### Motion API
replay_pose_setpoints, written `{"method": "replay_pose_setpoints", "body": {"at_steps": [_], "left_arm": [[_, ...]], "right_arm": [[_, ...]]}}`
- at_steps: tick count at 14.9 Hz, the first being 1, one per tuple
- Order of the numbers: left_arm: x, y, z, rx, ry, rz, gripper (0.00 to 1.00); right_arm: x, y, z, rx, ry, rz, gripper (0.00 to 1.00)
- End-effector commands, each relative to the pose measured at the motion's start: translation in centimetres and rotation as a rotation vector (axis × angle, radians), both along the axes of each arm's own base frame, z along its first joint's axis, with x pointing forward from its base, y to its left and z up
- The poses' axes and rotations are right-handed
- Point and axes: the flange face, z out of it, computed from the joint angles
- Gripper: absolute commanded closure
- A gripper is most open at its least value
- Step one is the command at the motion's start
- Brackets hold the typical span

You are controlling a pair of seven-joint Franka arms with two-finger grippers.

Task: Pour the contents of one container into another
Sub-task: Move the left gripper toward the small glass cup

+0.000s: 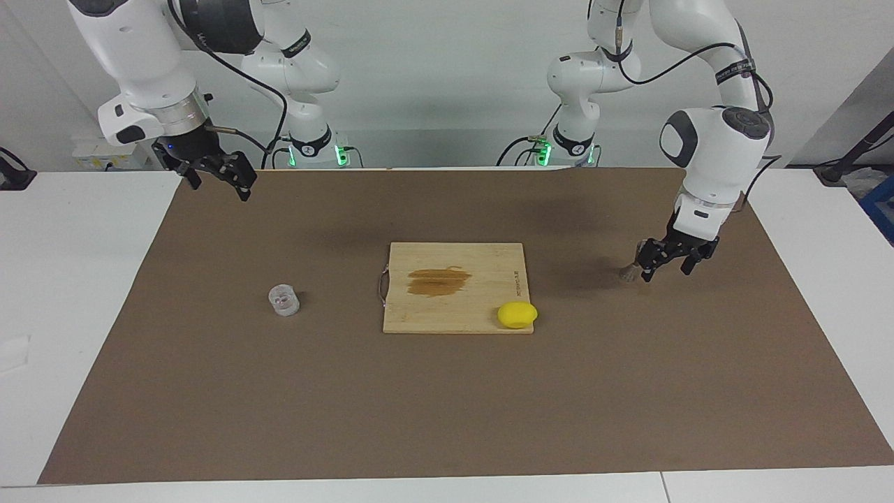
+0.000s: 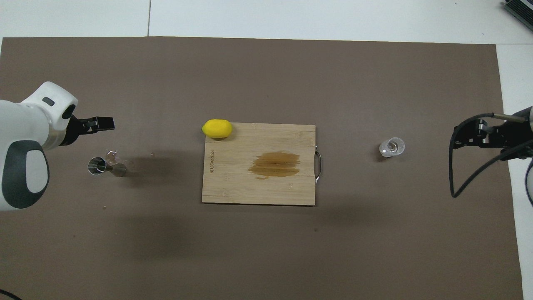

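The small clear cup [image 1: 283, 300] stands upright on the brown mat toward the right arm's end of the table; it also shows in the overhead view [image 2: 391, 147]. The silvery metal jigger [image 1: 628, 271] sits on the mat toward the left arm's end, and it shows in the overhead view too [image 2: 102, 166]. My left gripper [image 1: 667, 272] hangs well above the table, higher than the jigger, open and empty, with the jigger lower down, outside its fingers; it shows in the overhead view [image 2: 98, 125]. My right gripper [image 1: 218, 190] is raised over the mat's edge near its base, open and empty, well away from the cup [image 2: 462, 137].
A wooden cutting board [image 1: 454, 318] with a brown stain lies mid-table [image 2: 233, 187]. A yellow lemon [image 1: 517, 315] rests at the board's corner farthest from the robots [image 2: 217, 128]. A few droplets [image 2: 111, 155] lie on the mat next to the jigger.
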Motion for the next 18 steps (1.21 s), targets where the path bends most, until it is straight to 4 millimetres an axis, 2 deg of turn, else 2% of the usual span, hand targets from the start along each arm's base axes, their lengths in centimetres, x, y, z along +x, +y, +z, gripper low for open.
{"method": "replay_pose_setpoints", "body": {"at_steps": [1,4,6,8,9,10,12,14,15,16,17,18], "left_arm": [[-0.1,0.2,0.6,0.014,-0.033,-0.014,0.0],[0.3,-0.7,1.0,0.011,-0.001,-0.022,0.0],[0.8,-1.8,2.4,0.014,0.069,-0.05,0.0],[4.0,-1.8,5.0,-0.004,0.016,-0.042,0.0],[4.7,-1.7,6.0,-0.007,0.038,-0.036,0.0],[4.6,-1.7,7.2,-0.005,0.091,-0.038,0.0],[3.2,-2.1,7.4,0.003,0.253,-0.054,0.0],[3.3,-2.3,8.5,-0.014,0.247,-0.052,0.0],[3.4,-2.3,8.7,-0.06,0.244,-0.051,0.0],[3.5,-2.6,8.9,-0.191,0.255,-0.04,0.0],[3.6,-1.6,9.4,-0.324,0.257,-0.02,0.0],[3.6,-0.6,9.6,-0.388,0.24,-0.049,0.0]], "right_arm": [[-0.5,-0.2,0.1,0.024,-0.007,0.006,0.0],[-0.5,-0.2,0.2,0.024,-0.008,0.006,0.0],[-0.5,-0.2,0.2,0.024,-0.008,0.006,0.0],[-0.5,-0.2,0.2,0.024,-0.008,0.006,0.0],[-0.5,-0.2,0.2,0.024,-0.008,0.006,0.0],[-0.5,-0.2,0.2,0.024,-0.008,0.006,0.0],[-0.5,-0.2,0.2,0.024,-0.008,0.006,0.0],[-0.5,-0.2,0.2,0.024,-0.008,0.006,0.0],[-0.5,-0.2,0.2,0.022,-0.008,0.006,0.0],[-0.5,-0.2,0.2,0.024,-0.008,0.006,0.0],[-0.5,-0.2,0.2,0.024,-0.008,0.006,0.0],[-0.5,-0.2,0.2,0.024,-0.008,0.006,0.0]]}}
